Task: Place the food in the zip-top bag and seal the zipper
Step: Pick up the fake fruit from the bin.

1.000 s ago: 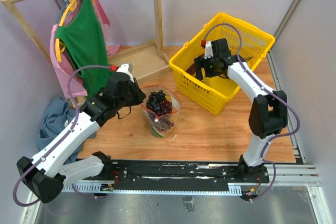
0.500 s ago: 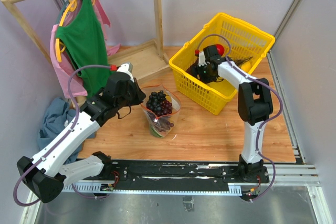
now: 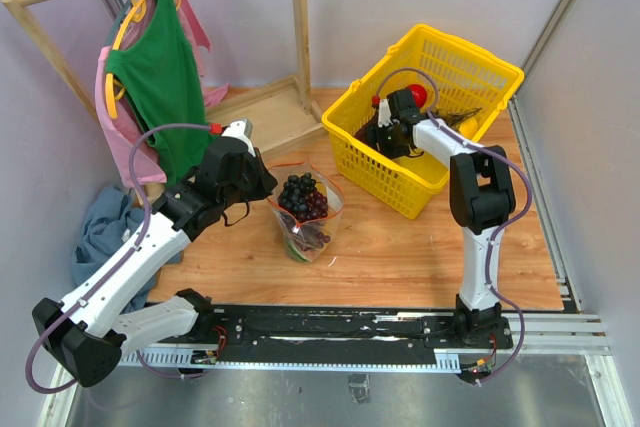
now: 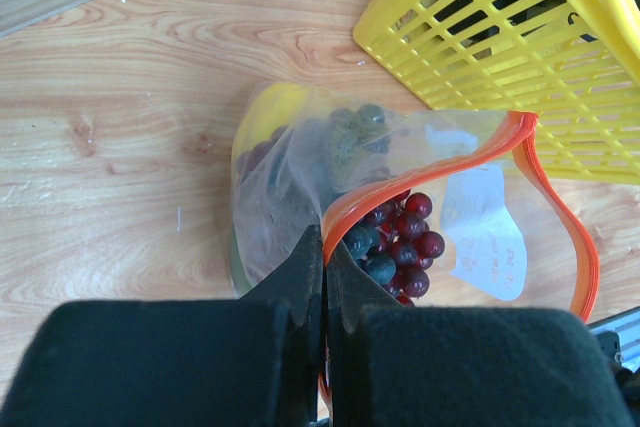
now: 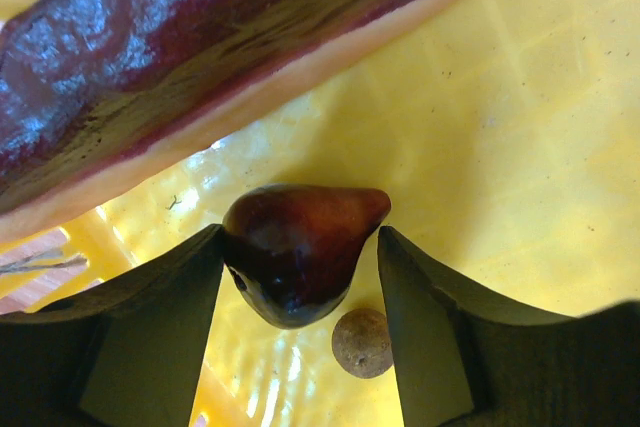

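The clear zip-top bag (image 3: pixel 312 215) stands open on the wooden table with the dark purple grape bunch (image 3: pixel 303 195) inside. My left gripper (image 3: pixel 262 187) is shut on the near side of its red-orange zipper (image 4: pixel 530 162). The left wrist view shows the grapes (image 4: pixel 400 237), the white label (image 4: pixel 485 232), and a yellow shape (image 4: pixel 265 112) through the bag wall. My right gripper (image 3: pixel 384 135) is down inside the yellow basket (image 3: pixel 480 57). It is open, with its fingers on either side of a dark red-brown pointed fruit (image 5: pixel 295 252). Watermelon slice and pepper are not clearly identifiable.
A dark red slab with a pale edge (image 5: pixel 200 57) lies just above the right fingers, and a small brown ball (image 5: pixel 362 343) lies below the fruit. A red round fruit (image 3: pixel 418 96) sits in the basket. Clothes rack with green garment (image 3: pixel 160 77) at back left; blue cloth (image 3: pixel 100 232) at left.
My right gripper has dropped from above the basket rim down into the basket and now straddles the dark red-brown fruit. The left arm and bag have not moved.
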`<state>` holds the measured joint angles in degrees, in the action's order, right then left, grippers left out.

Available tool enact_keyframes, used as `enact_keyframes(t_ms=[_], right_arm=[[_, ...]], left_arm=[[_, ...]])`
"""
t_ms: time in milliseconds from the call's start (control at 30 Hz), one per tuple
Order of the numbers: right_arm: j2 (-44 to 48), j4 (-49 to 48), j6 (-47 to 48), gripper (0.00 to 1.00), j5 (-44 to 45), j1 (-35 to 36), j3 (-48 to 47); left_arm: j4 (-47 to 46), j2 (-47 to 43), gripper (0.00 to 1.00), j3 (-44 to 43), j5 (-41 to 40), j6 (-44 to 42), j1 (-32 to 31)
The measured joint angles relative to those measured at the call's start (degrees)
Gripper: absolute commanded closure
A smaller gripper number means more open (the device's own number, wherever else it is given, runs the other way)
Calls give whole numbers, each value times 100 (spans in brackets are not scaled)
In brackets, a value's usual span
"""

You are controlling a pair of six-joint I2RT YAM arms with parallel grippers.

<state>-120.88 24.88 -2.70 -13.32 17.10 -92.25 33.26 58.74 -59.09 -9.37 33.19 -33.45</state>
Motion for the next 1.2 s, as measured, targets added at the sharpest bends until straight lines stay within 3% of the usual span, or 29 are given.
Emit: enact_keyframes(t_ms=[300,467,733,1200], right_arm=[[-74,-315,-39,70,-7,-2,92],[66,-455,-33,80,2,-2,302],[911,-308,-2,86,111,-2,603],[3272,-31,61,89,479,0,898]], left_arm=[[-59,-2,100,31,4,-2,2],[-87,-2,100,44,15,-7,2],[-192,-37,100,103,61,-17,2],[-284,-37,100,133,219,-13,15]])
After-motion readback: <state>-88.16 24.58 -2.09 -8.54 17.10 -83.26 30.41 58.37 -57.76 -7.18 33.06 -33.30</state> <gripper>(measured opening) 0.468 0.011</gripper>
